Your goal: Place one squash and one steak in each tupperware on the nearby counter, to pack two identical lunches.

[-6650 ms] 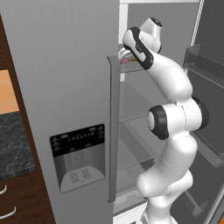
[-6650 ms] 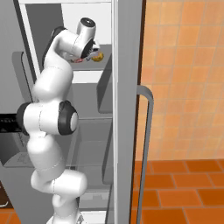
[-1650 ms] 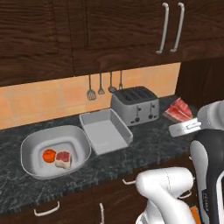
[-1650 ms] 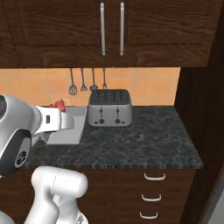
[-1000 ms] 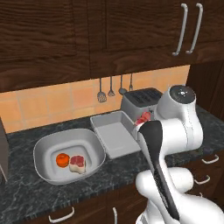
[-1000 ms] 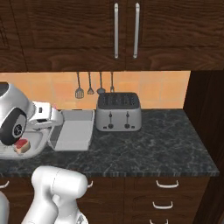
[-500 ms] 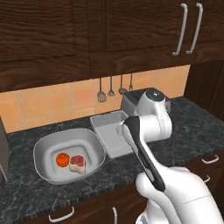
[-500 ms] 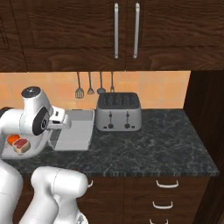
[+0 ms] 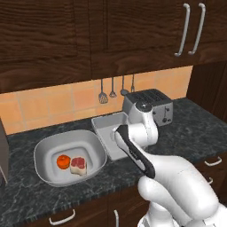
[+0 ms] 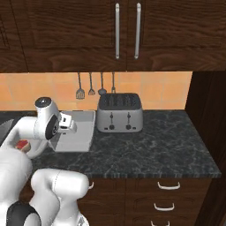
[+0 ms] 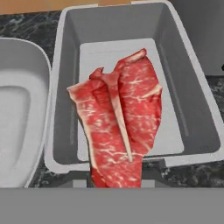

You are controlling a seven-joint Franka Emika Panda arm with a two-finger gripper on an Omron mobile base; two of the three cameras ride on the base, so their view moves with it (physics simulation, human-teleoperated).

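In the hand view you see a steak [image 11: 117,131] in the middle of the frame, reaching down to the bottom edge where the gripper is. The jaws are closed on the steak; the fingertips themselves are hidden behind the meat. Under and behind the steak lies the rectangular tupperware [image 11: 192,113]; the floor of it shows around the meat at the top and on both sides. At the left edge of this frame you see the rim of the round tupperware [image 11: 26,109], just beside the rectangular one.

In the left base view the arm [image 9: 139,133] stands in the centre and covers part of the rectangular tupperware [image 9: 106,126]. The round tupperware [image 9: 48,146] is in the lower left of the frame, and inside it a squash [image 9: 63,162] lies touching a second steak [image 9: 79,164]. Both containers sit on the counter [image 9: 195,128]. A toaster [image 9: 153,104] is right of the arm, near the wall.

In the right base view the rectangular tupperware [image 10: 81,132] is at centre left, just left of the toaster [image 10: 120,114], and the arm's hand is over its left part.
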